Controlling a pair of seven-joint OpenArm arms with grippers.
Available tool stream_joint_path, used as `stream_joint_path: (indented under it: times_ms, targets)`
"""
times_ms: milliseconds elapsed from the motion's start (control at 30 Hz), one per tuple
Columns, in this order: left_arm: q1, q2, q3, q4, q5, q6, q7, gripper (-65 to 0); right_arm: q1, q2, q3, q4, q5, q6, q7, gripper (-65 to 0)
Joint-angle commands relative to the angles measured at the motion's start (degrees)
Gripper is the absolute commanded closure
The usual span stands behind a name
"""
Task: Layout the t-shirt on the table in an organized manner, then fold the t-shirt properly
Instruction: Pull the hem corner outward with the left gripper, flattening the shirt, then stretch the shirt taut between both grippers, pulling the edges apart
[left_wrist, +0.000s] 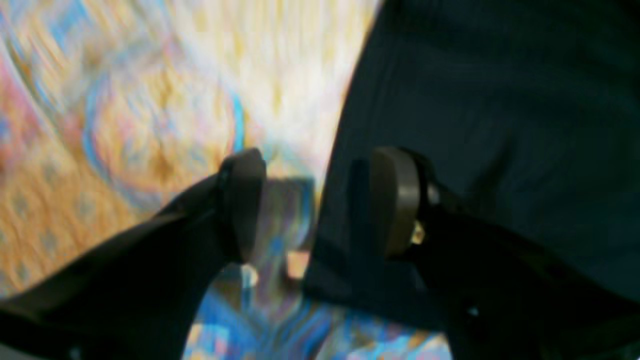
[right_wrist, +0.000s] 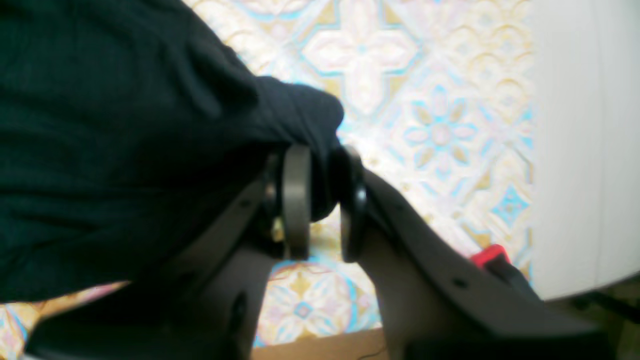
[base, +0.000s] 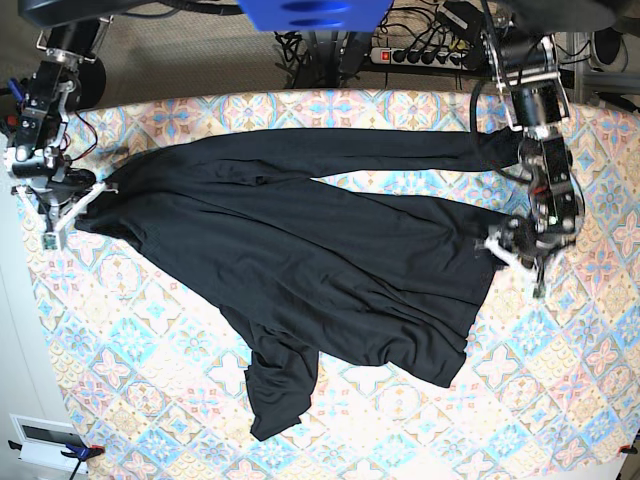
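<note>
One garment only: black t-shirt (base: 300, 265), long-sleeved, thin and limp, spread crookedly across patterned bench (base: 560, 400). Body runs diagonally from upper left to lower right of bench centre; one sleeve stretches along far edge toward right side of base view, other sleeve bunched and hanging toward near edge below shirt body. Wrinkled, not yet squared.

Handling, judged: light, soft, no stiffness; sags and drapes wherever unsupported, drags and creases if pulled by a single point. Not fragile. Likely clings a little to bench cloth rather than sliding freely. Best holds: hem corners, shoulder seams, sleeve cuffs, pinching doubled edge rather than mid-panel.

Right hand (right_wrist: 320, 200): pads pressed together on a fold of black fabric, shirt edge bulging up between them. In base view sits at left edge of t-shirt, at shoulder or sleeve end.

Left hand (left_wrist: 317, 202): pads spread apart, nothing between them, poised just over shirt edge; one pad above bench cloth, other above black fabric. In base view sits at right edge of t-shirt, near hem corner.

Views compared: base alone gives whole layout, skew of body, bunched sleeve. Right wrist alone confirms pinch and fabric caught between pads. Left wrist, blurred, alone shows gap between pads and straight shirt edge running under it; contact with fabric cannot be told.
</note>
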Motion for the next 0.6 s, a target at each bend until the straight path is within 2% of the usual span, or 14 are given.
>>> stream_joint_path:
  times_ms: [0, 100, 300, 367, 500, 567]
  targets:
    - [-1.0, -1.1, -0.2, 1.1, -1.6, 0.1, -1.5, -32.2, 0.6, 1.3, 0.0, 1.1, 0.0, 0.1, 1.0, -9.1]
    - [-0.6, -1.2, -0.2, -0.5, -4.9, 0.1, -1.4, -32.3, 0.7, 0.5, -0.8, 1.2, 0.0, 0.1, 1.0, -9.1]
    - [-0.9, -1.2, -0.2, -4.8, -5.6, 0.1, -1.5, -31.4, 0.7, -0.4, -0.6, 1.2, -0.1, 0.1, 1.0, -9.1]
    - [-0.8, -1.1, -0.2, -4.7, -6.3, 0.1, -1.5, -26.6, 0.6, -0.4, -0.6, 1.2, -0.1, 0.1, 1.0, -9.1]
    - [-0.7, -1.4, -0.2, -4.6, -11.2, 0.1, -1.3, -12.8, 0.6, -0.4, -0.6, 1.2, -0.1, 0.1, 1.0, -9.1]
    - [-0.8, -1.4, -0.5, -4.5, -13.3, 0.1, -1.3, -9.5, 0.7, -0.4, -0.6, 1.2, -0.1, 0.1, 1.0, -9.1]
